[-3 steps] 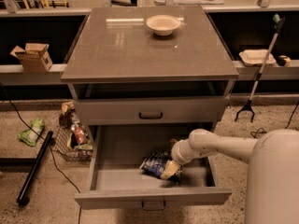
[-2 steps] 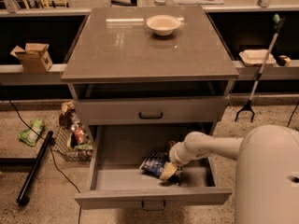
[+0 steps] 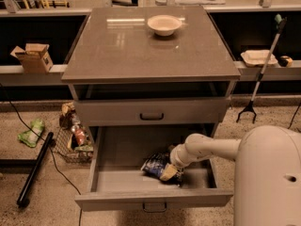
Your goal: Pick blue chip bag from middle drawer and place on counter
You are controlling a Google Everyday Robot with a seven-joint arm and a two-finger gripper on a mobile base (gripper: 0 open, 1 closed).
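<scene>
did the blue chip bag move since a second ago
No. The blue chip bag stays just behind the handle of the open drawer, with the gripper at its right edge.

Looks like a robot test lab. Lone cabinet on a speckled floor, with a wire basket and black pole dumped at 9 o'clock. Gripper is inside the open middle drawer at 6 o'clock.

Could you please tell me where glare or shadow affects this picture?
Camera view: a bright reflection streaks the counter beside the bowl; the back of the middle drawer lies in shadow, and the gripper, low inside it at the blue chip bag, is dim.
</scene>
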